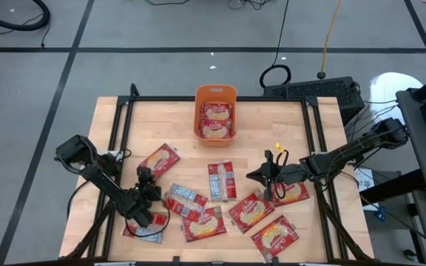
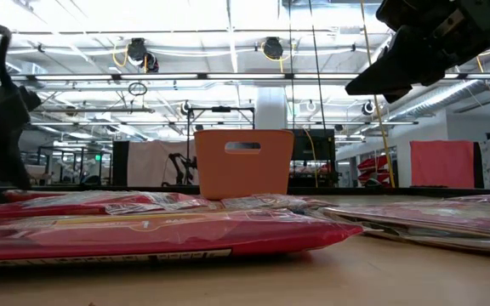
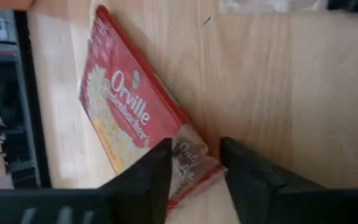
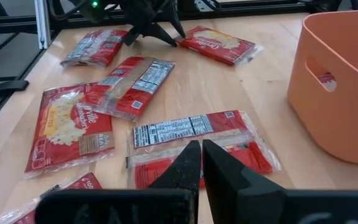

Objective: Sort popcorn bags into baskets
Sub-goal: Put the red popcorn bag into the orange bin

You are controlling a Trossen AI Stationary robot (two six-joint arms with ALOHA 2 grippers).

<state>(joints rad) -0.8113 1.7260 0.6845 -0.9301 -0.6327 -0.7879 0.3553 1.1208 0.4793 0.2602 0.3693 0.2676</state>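
Several red popcorn packets lie flat on the near half of the table. The orange basket [image 1: 215, 111] stands at the far edge with packets inside [image 1: 216, 120]. My left gripper [image 1: 145, 178] is low and open at the near-left end of one label-up packet [image 1: 159, 161]. In its wrist view my left gripper [image 3: 194, 149] has a finger on either side of that packet's [image 3: 120, 115] end. My right gripper [image 1: 262, 176] hangs shut above the table, right of a print-side-up packet [image 1: 221, 181]. That packet [image 4: 197, 134] lies just ahead of my right gripper [image 4: 201, 152] in the right wrist view. My left gripper comes slanting down at the packet's crimped near-left end [image 3: 190, 163], which lies between its two fingers. The packet rests flat on the table. Whether the fingers touch it I cannot tell.
More packets lie around: [image 1: 186, 198], [image 1: 202, 223], [image 1: 251, 211], [image 1: 274, 236], one under the right arm [image 1: 291, 193], and one by the left arm [image 1: 145, 227]. Bare wood [image 1: 272, 125] lies between the packets and the basket. A black frame rail [image 1: 313, 140] borders the table.
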